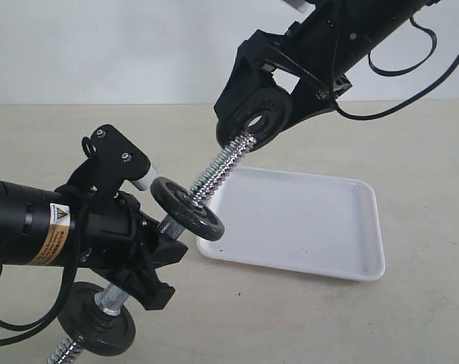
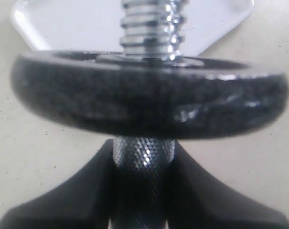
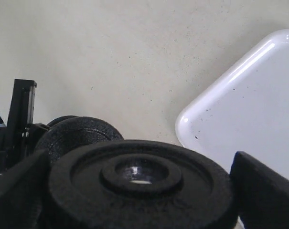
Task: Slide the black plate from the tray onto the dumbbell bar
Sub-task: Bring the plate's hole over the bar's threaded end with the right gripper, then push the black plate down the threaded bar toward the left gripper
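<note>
My left gripper (image 1: 157,258) is shut on the knurled middle of the dumbbell bar (image 1: 214,176), which slants up towards the right. One black disc (image 1: 187,208) sits on the bar just above the grip, seen close up as a disc (image 2: 144,100) in the left wrist view. Another disc (image 1: 100,318) sits near the bar's low end. My right gripper (image 1: 253,114) is shut on a third black plate (image 1: 273,106) at the bar's upper threaded tip. Chrome shows inside the hole of that plate (image 3: 139,191). The white tray (image 1: 297,224) holds nothing.
The tray rim (image 3: 206,100) lies below and beside the held plate. Beige tabletop surrounds the tray. Black cables (image 1: 396,68) hang from the right arm at the upper right. The left arm body (image 1: 32,224) fills the left edge.
</note>
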Available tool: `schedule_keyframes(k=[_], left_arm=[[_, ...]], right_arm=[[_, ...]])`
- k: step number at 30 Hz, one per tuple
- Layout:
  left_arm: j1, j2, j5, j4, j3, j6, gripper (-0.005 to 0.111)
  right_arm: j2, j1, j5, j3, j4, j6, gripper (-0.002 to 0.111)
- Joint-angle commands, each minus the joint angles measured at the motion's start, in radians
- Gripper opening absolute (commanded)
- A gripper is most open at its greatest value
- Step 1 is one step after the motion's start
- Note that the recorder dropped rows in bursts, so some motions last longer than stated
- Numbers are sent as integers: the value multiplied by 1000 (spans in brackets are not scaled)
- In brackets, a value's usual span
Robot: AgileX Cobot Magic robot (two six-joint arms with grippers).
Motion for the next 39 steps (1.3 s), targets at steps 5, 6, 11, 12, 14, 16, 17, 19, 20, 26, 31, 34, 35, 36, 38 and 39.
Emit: schedule_keyframes(k=[5, 6, 11, 12, 14, 16, 17, 19, 20, 26, 31, 34, 35, 36, 38, 39], left_arm=[[1, -55, 100, -35, -51, -32, 4], [1, -55, 112, -35, -51, -36, 4], [1, -55, 116, -35, -56, -38, 4], [1, -55, 125, -35, -58, -38, 4], [1, -55, 141, -35, -66, -45, 4], [1, -55, 132, -35, -74, -45, 4], [1, -55, 132, -35, -78, -54, 4], [1, -55, 129, -35, -87, -68, 4], [1, -55, 119, -35, -87, -68, 4], [-1, -55, 108, -35, -93, -68, 4], [-1, -55, 75, -35, -145, -88, 4], [-1, -55, 66, -35, -152, -90, 4], [-1, -55, 66, -35, -152, -90, 4], [-1, -55, 66, -35, -152, -90, 4], [-1, -55, 66, -35, -152, -90, 4], [-1, -55, 66, -35, -152, -90, 4]], right_arm=[[-27, -2, 18, -15, 106, 5, 0], [-27, -2, 18, -15, 106, 8, 0], [-27, -2, 18, -15, 106, 21, 0], [-27, -2, 18, -15, 106, 23, 0], [-27, -2, 18, -15, 106, 23, 0], [-27, -2, 18, -15, 106, 23, 0], [-27, -2, 18, -15, 106, 23, 0], [-27, -2, 18, -15, 108, 23, 0], [-27, -2, 18, -15, 108, 23, 0], [-27, 0, 18, -15, 142, 12, 0], [-27, 0, 18, -15, 144, 12, 0], [-27, 0, 18, -15, 146, 10, 0], [-27, 0, 18, -15, 151, 10, 0], [-27, 0, 18, -15, 156, 8, 0], [-27, 0, 18, -15, 165, 2, 0], [-27, 0, 18, -15, 172, 0, 0]])
